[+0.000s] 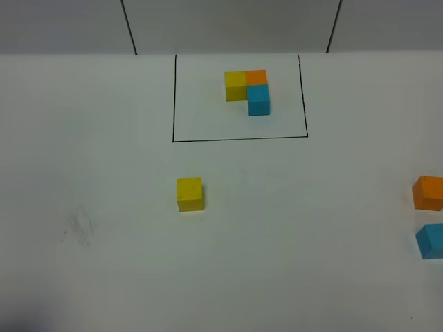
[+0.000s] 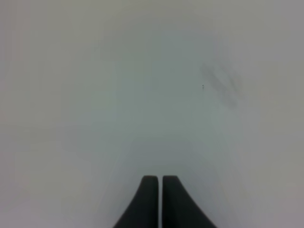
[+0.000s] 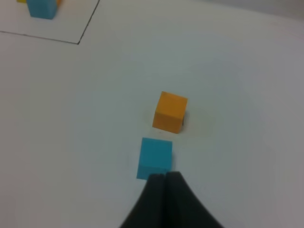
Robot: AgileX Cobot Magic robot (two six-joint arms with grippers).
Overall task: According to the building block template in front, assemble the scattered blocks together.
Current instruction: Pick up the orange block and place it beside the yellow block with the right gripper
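Observation:
The template (image 1: 248, 90) is a yellow, orange and blue L of cubes inside a black drawn rectangle at the back of the table; its blue cube also shows in the right wrist view (image 3: 41, 8). A loose yellow cube (image 1: 189, 194) sits left of centre. A loose orange cube (image 1: 429, 192) (image 3: 170, 112) and a loose light blue cube (image 1: 432, 241) (image 3: 155, 158) sit at the right edge. My right gripper (image 3: 165, 176) is shut and empty, just short of the blue cube. My left gripper (image 2: 159, 179) is shut and empty over bare table. Neither gripper shows in the exterior view.
The white table (image 1: 291, 228) has a faint grey smudge (image 1: 79, 227) at the left, also in the left wrist view (image 2: 222, 83). A grey wall with two dark seams stands behind the table.

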